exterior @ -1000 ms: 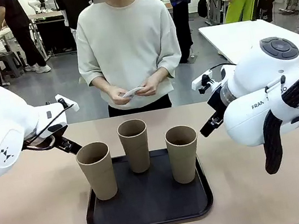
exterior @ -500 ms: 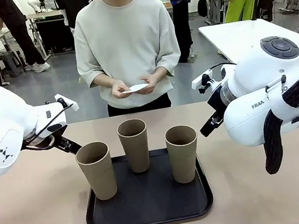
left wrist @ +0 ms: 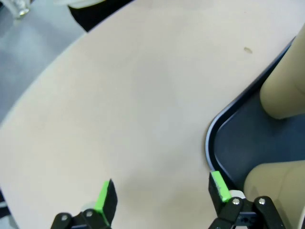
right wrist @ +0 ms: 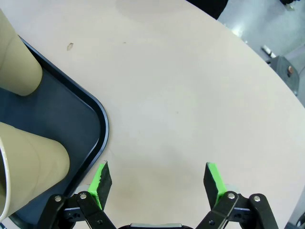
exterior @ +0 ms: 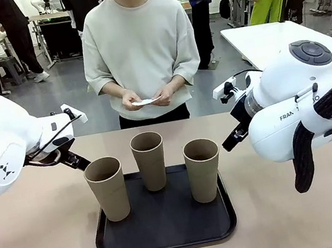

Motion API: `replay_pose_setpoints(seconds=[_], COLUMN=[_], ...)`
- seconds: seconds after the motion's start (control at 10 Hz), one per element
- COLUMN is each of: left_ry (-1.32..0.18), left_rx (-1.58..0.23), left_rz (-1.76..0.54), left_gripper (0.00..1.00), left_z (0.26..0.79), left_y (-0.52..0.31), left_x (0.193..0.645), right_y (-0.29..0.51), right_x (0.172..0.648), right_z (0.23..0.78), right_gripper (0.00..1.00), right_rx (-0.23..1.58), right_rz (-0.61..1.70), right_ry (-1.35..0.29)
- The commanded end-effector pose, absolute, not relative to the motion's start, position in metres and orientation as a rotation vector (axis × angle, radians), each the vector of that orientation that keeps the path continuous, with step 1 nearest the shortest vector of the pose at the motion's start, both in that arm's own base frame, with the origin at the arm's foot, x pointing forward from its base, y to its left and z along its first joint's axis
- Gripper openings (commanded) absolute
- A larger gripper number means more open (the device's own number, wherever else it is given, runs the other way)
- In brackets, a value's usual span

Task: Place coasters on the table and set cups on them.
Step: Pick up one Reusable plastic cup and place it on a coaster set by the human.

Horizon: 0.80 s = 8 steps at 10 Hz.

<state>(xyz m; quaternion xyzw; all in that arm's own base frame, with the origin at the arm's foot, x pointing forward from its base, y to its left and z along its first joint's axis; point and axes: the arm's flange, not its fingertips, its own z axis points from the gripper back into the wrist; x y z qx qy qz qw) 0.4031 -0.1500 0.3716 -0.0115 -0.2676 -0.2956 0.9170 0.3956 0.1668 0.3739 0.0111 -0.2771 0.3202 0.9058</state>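
Note:
Three tan cups stand upright on a black tray (exterior: 165,235): a left cup (exterior: 107,189), a middle cup (exterior: 150,161) and a right cup (exterior: 203,170). Across the beige table (exterior: 46,246), a person holds thin white coasters (exterior: 144,102) in both hands at waist height. My left gripper (left wrist: 159,191) hovers open over bare tabletop beside the tray's corner (left wrist: 212,138), with two cups (left wrist: 286,86) at the right of its view. My right gripper (right wrist: 157,179) is open above the table by the tray's other side (right wrist: 102,129), cups (right wrist: 28,167) to its left.
A white table (exterior: 266,37) stands at the back right. Other people and equipment fill the room behind. Bare tabletop lies to the left and right of the tray and between it and the person.
The person's hands shift the white coasters slightly, lifting then lowering them. Neither arm has moved and the cups stay in place.

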Motion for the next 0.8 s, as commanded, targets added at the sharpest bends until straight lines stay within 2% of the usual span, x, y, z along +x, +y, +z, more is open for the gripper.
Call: replay_pose_setpoints(seconds=[0.0,0.2,0.5,0.7], left_ry=[-0.551,-0.550,-0.592,-0.479], left_rx=[-0.023,-0.024,-0.041,-0.088], left_rz=[-0.608,-0.608,-0.570,-0.596], left_gripper=[1.00,1.00,1.00,1.00], left_z=[0.372,0.372,0.451,0.479], left_y=[-0.150,-0.150,-0.127,-0.120], left_x=[0.403,0.403,0.404,0.369], right_y=[0.167,0.168,0.158,0.147], right_x=[0.396,0.402,0.400,0.369], right_z=[0.374,0.388,0.453,0.475], right_gripper=[1.00,1.00,1.00,1.00], right_rx=[0.023,0.015,-0.049,-0.012], right_rz=[0.661,0.679,0.623,0.613], right_ry=[-0.572,-0.536,-0.521,-0.386])
